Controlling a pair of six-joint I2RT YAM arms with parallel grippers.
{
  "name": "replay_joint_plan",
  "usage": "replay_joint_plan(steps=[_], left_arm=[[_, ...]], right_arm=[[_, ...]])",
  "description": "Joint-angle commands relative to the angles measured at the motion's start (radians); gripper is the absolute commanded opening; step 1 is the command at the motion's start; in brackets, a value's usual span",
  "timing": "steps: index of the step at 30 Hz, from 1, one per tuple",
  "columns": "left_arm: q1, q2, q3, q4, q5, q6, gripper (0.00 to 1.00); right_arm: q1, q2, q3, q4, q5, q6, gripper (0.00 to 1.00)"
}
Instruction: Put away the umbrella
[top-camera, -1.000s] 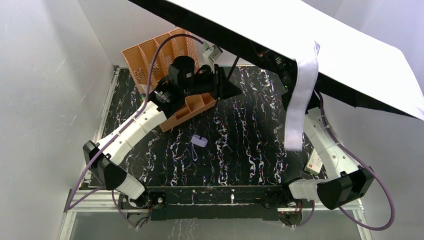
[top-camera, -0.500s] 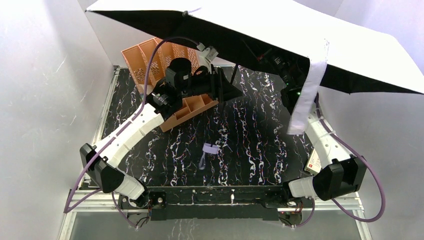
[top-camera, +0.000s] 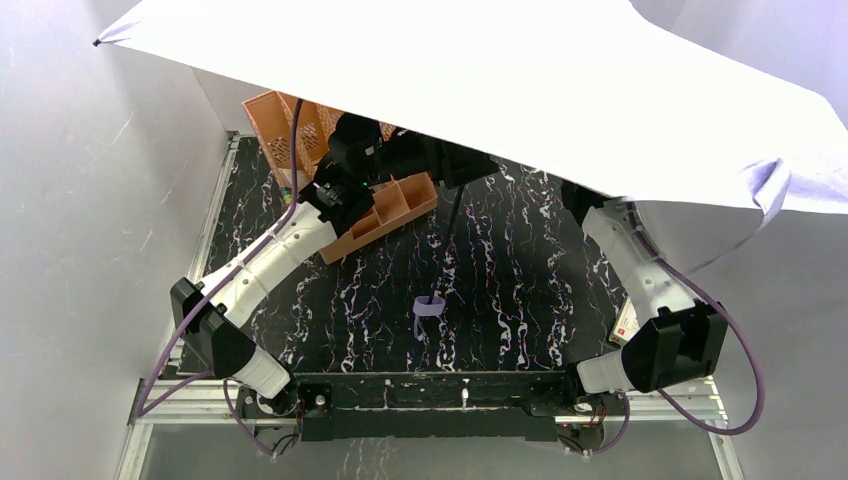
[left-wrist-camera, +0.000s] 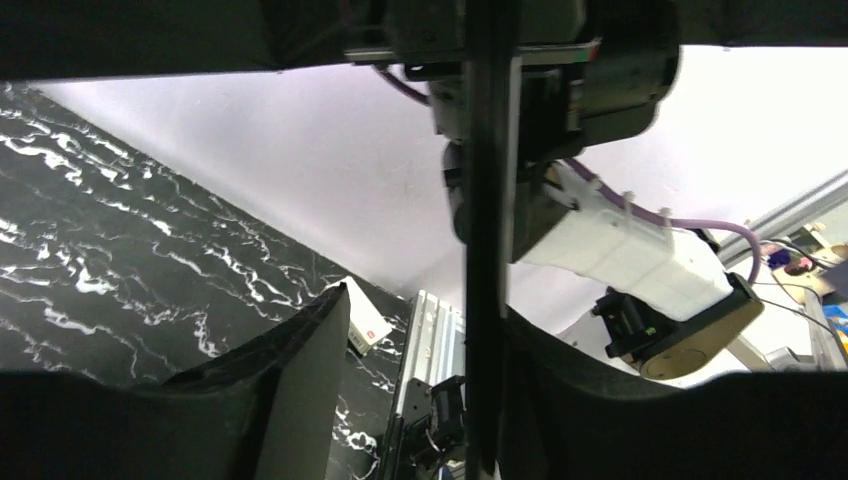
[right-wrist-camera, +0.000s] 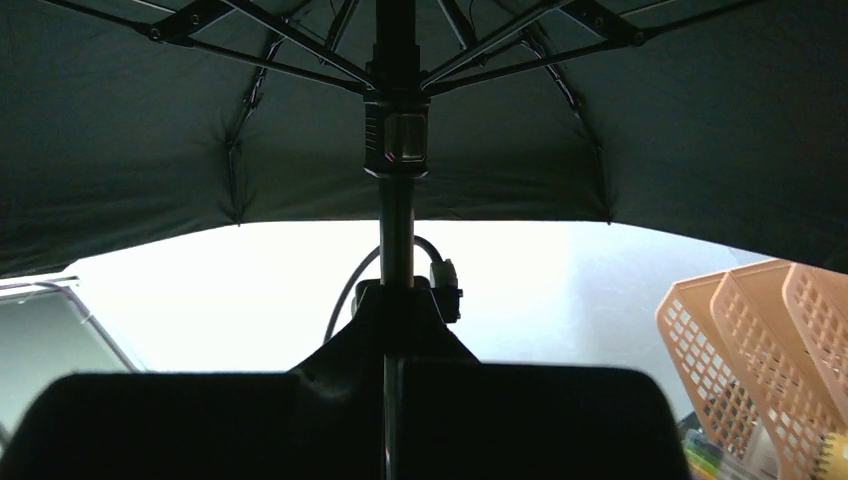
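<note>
— That umbrella (top-camera: 520, 90) is wide open. It fills the whole top of the overhead view, spilling past the table (top-camera: 500, 280) on both sides. One tilt and an edge could scrape a wall (top-camera: 60, 200).
— Or clip the peach rack (top-camera: 275, 120) at upper left, just under it.
— Who holds it?
— The right gripper (right-wrist-camera: 392, 395), clamped on the shaft (right-wrist-camera: 397, 240). The left gripper (left-wrist-camera: 425, 360) stands half-spread astride the shaft, with daylight on one side.
— So one grip carries that sail. It might twist or slide.
— And the handle (top-camera: 430, 303), low at centre, dangles a loop (top-camera: 418, 328) that could snag on something.
</note>
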Motion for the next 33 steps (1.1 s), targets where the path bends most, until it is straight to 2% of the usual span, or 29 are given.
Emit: replay_joint_plan(steps=[1,2,6,7,9,11,12,13,17,19,22,29,31,33], left_arm=[[0.004,0.008,0.046,0.142,0.053,-0.058,0.43],[0.004,0.010,0.050,0.150,0.060,-0.062,0.37],[0.003,0.020,0.073,0.139,0.073,-0.062,0.03],[0.004,0.020,0.077,0.130,0.072,-0.057,0.00],[0.004,0.015,0.084,0.101,0.054,-0.041,0.00],[-0.003,0.021,0.123,0.016,0.004,0.001,0.00],[-0.013,0.031,0.165,-0.081,-0.023,0.038,0.00],[-0.027,0.036,0.200,-0.124,-0.060,0.074,0.00],[-0.067,0.022,0.240,-0.253,-0.230,0.150,0.00],[-0.074,0.020,0.240,-0.283,-0.293,0.170,0.00],[-0.085,0.021,0.243,-0.319,-0.367,0.197,0.00],[-0.116,0.042,0.262,-0.416,-0.560,0.282,0.00],[-0.122,0.046,0.264,-0.430,-0.604,0.295,0.00],[-0.125,0.051,0.267,-0.440,-0.625,0.301,0.00]], right_arm=[[-0.012,0.016,0.022,0.223,-0.015,0.125,0.00],[-0.011,0.017,0.020,0.222,-0.016,0.125,0.00],[-0.015,0.007,0.011,0.190,-0.016,0.107,0.00],[-0.017,0.004,0.011,0.171,-0.019,0.093,0.00],[-0.022,-0.007,0.013,0.110,-0.027,0.044,0.00],[-0.033,-0.017,0.029,0.000,-0.046,-0.024,0.00],[-0.041,-0.027,0.037,-0.063,-0.048,-0.070,0.04],[-0.048,-0.039,0.040,-0.129,-0.041,-0.121,0.10],[-0.057,-0.093,0.031,-0.346,0.048,-0.298,0.50],[-0.059,-0.108,0.023,-0.393,0.082,-0.348,0.63],[-0.061,-0.115,0.017,-0.449,0.112,-0.405,0.76],[-0.064,-0.123,0.026,-0.629,0.166,-0.588,0.87],[-0.064,-0.141,0.002,-0.638,0.186,-0.616,0.94],[-0.065,-0.157,-0.029,-0.616,0.193,-0.622,0.95]])
